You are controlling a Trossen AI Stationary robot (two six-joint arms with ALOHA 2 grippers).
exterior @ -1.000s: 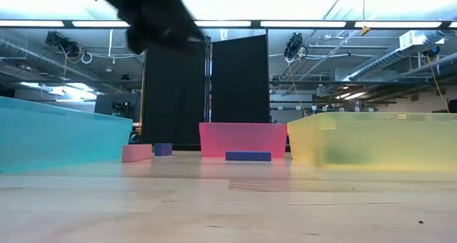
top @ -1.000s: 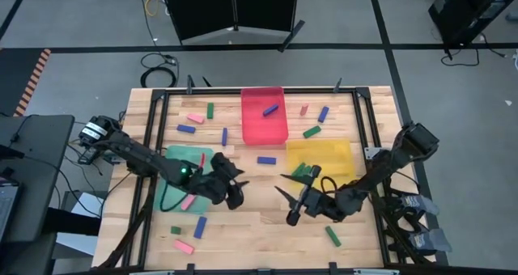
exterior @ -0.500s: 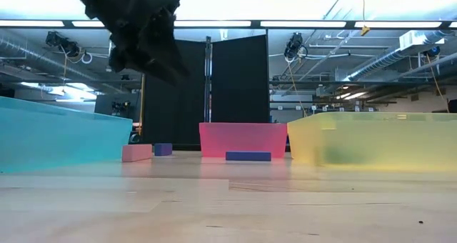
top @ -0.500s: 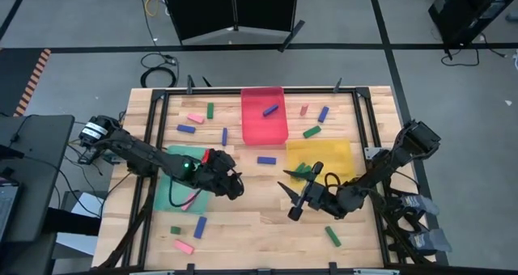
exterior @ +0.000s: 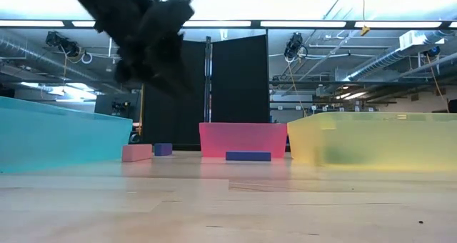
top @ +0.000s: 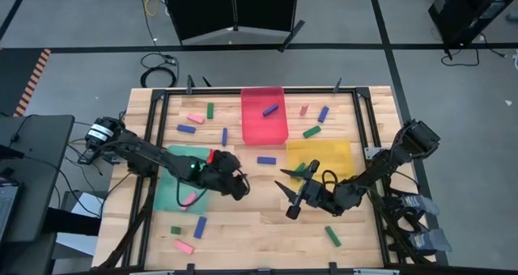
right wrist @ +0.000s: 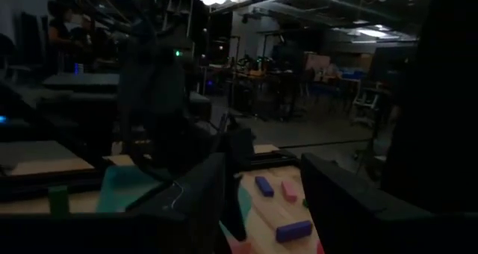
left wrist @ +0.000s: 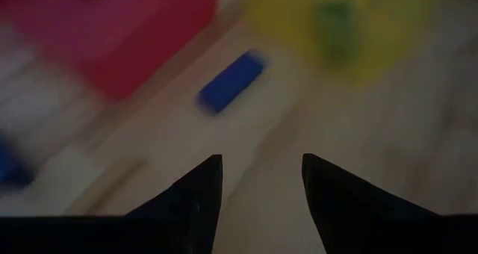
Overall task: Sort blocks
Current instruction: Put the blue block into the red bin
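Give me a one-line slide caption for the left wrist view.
Left gripper, fingers apart and empty, above bare wood, facing a blue block between the red tray and yellow tray.

Bright ceiling strip lights (exterior: 228,23) lit the room evenly, and the overhead picture was sharp with soft shadows. The left wrist picture was smeared by motion blur. The right wrist picture was dim. Across the table, the left arm (exterior: 143,36) showed blurred.
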